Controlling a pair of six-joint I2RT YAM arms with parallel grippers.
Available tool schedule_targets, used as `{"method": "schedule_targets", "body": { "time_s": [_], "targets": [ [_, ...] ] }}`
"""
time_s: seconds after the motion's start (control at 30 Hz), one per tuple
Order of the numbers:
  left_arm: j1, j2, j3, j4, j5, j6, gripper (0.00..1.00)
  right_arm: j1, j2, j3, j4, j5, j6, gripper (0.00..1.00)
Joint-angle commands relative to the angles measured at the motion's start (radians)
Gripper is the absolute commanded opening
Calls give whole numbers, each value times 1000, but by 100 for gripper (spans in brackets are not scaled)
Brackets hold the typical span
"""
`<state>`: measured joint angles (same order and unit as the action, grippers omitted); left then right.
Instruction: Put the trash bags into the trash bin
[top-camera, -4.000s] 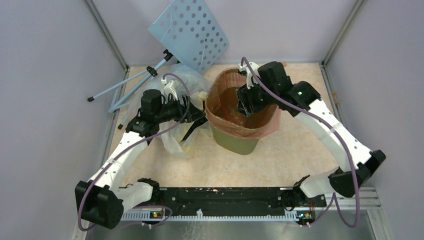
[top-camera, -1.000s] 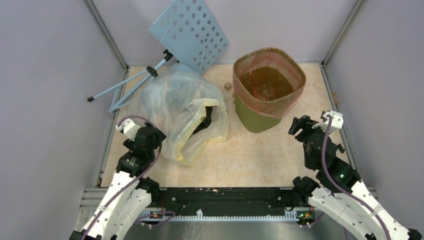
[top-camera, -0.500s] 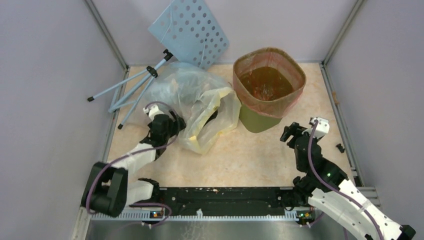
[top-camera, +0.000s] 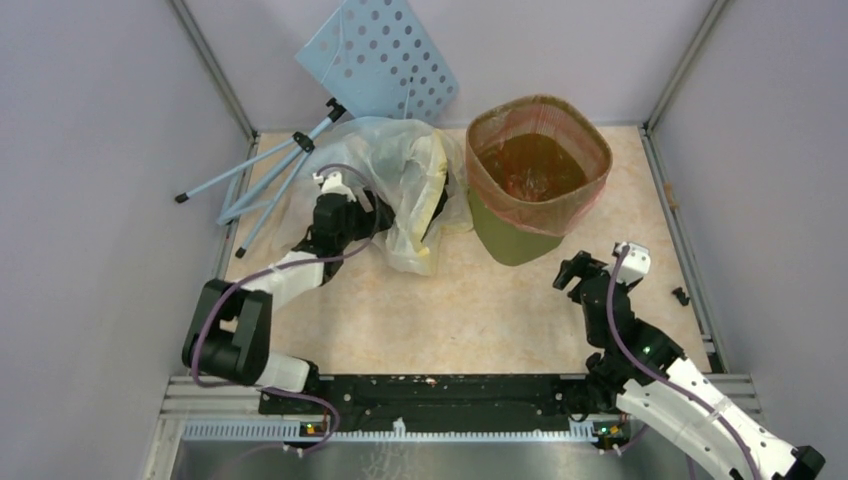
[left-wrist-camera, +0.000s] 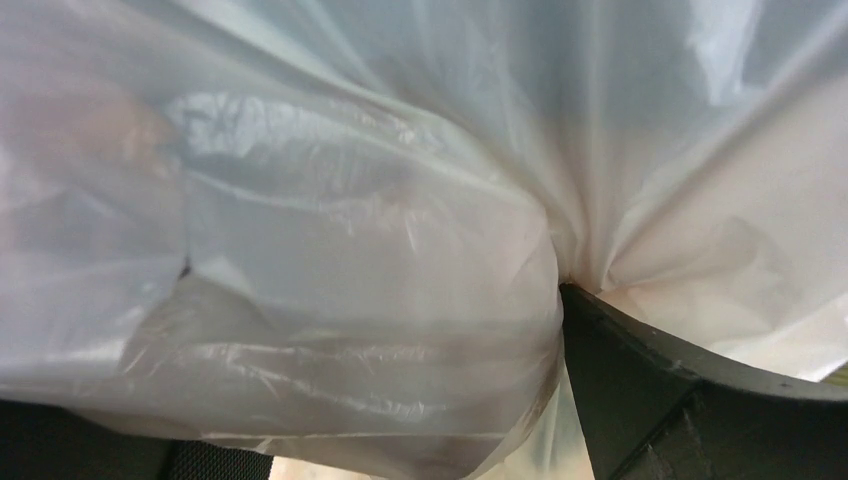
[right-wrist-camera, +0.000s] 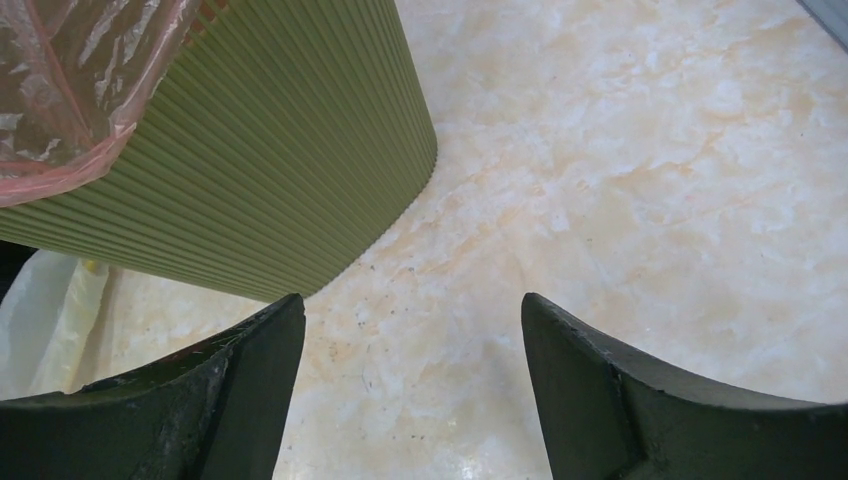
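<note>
The olive-green trash bin (top-camera: 505, 235) stands upright at the back right. The red-pink trash bag (top-camera: 575, 205) lines it and is folded out over the rim. In the right wrist view the bin's ribbed side (right-wrist-camera: 280, 160) and the bag's edge (right-wrist-camera: 70, 90) fill the upper left. My right gripper (top-camera: 575, 272) is open and empty, low over the floor in front of the bin (right-wrist-camera: 412, 330). My left gripper (top-camera: 372, 215) is open and pressed into the large clear bag (top-camera: 400, 170), whose plastic (left-wrist-camera: 350, 200) bulges between the fingers (left-wrist-camera: 400, 400).
A light-blue perforated board (top-camera: 380, 60) on thin tripod legs (top-camera: 260, 175) leans at the back left. The clear bag's pale-yellow rim (top-camera: 432, 190) lies against the bin's left side. A small dark piece (top-camera: 680, 296) lies by the right wall.
My left arm has swung forward into the clear bag and pushed it back and right, against the bin. My right gripper has crept slightly left. Four seconds ago both grippers were at the bin.
</note>
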<state>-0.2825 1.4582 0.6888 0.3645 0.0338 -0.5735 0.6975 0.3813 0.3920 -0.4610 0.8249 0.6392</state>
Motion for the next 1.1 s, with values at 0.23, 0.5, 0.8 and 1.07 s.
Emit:
{"method": "schedule_targets", "body": {
  "time_s": [0.23,0.5,0.8,1.07],
  "targets": [
    [0,-682,-188,-509,-141,-22,99,-294,151,-16,216,-261,5,80],
    [-1,-1025,-383,-550,-334,-95,99,-610,430,-31,543,-506,-112,84],
    [-1,-1020,-631,17,-296,193,99,-618,517,-192,1064,-687,-532,88],
    [1,-675,-567,291,-409,398,99,-618,847,-216,1464,-608,-601,89]
  ]
}}
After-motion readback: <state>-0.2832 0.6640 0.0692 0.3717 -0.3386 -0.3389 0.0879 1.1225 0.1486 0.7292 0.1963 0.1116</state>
